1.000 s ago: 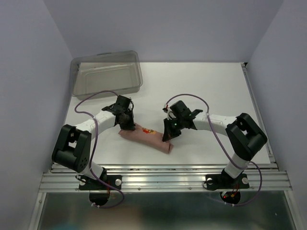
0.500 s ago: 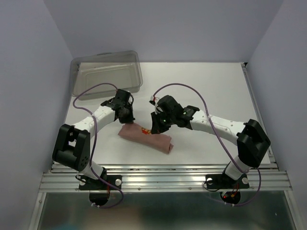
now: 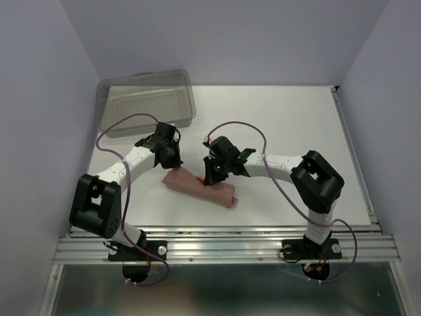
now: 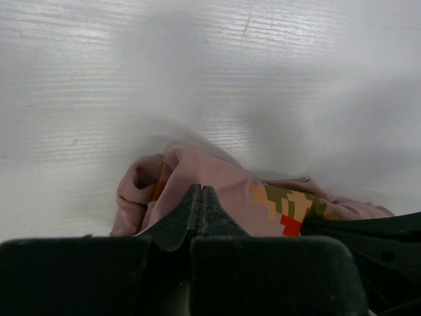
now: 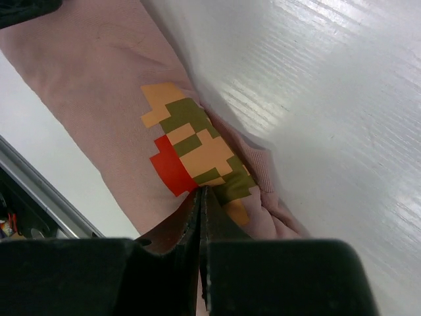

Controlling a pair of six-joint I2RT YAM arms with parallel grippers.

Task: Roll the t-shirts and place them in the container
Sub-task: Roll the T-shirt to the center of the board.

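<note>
Near the front edge of the table, a little left of centre, the pink t-shirt lies as a short log. It is angled, with its left end farther away and its right end nearer.

- Left gripper: at the left end of the log, fingers pressed together, tips down on a loose fold. Can't tell if any cloth is caught between them.
- Right gripper: on the middle of the log, fingers also together, tips at the edge of the blocky orange-and-red graphic. Again can't tell whether cloth is caught.
- A clear plastic bin sits at the far left, well apart from the shirt.

Handling, as I judge it:
- Thin cotton, light and limp, nothing fragile.
- It won't hold shape alone. The left end looks slack and open, with layers curling apart, so the roll could loosen if released carelessly.
- The cloth should slide easily on the smooth white tabletop.
- Best hold: pinch through the outer layers near both ends of the log, not a single loose flap. A single layer would peel off.
</note>
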